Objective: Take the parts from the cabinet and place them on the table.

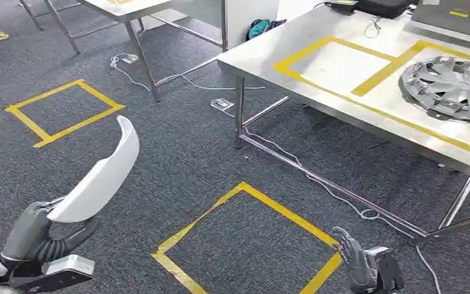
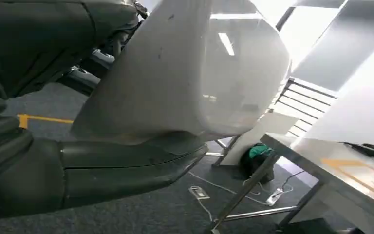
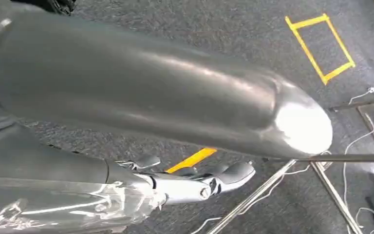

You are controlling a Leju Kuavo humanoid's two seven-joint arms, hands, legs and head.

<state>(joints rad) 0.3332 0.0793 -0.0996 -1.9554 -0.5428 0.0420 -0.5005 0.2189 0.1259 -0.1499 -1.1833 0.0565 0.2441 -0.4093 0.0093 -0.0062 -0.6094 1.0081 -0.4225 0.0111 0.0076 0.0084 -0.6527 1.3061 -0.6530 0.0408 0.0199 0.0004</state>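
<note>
Left hand [image 1: 33, 236] grips the lower end of a white curved part [image 1: 101, 174]; the part rises from the hand and tilts up and away over the grey carpet [image 1: 177, 147]. In the left wrist view the thumb [image 2: 126, 168] lies along the underside of the white curved part [image 2: 190, 78], with the darker fingers on the other side, so the hold is a clamp across the panel's end.

Right hand [image 1: 358, 260] hangs low with nothing in it. The right wrist view shows the fingers [image 3: 224, 175] extended and slightly apart, and the thumb [image 3: 165, 92] large and close to the lens; exact spread is hard to judge, as the thumb blocks much of that view.

Landmark: steel table [image 1: 367, 79], ahead and to the right of the robot.
- On the table: yellow tape outlines [image 1: 336, 61] and a silver wheel cover [image 1: 453, 86] lying flat inside one of the outlines.
- The white curved part is well apart from the table, off its near-left side, held in the air.
- Floor square of yellow tape [image 1: 245, 239] lies in front of the table's near edge, between the two hands.
- Second yellow floor square [image 1: 64, 113] lies farther left of the table.
- White cables [image 1: 318, 180] trail on the carpet under the table.
</note>
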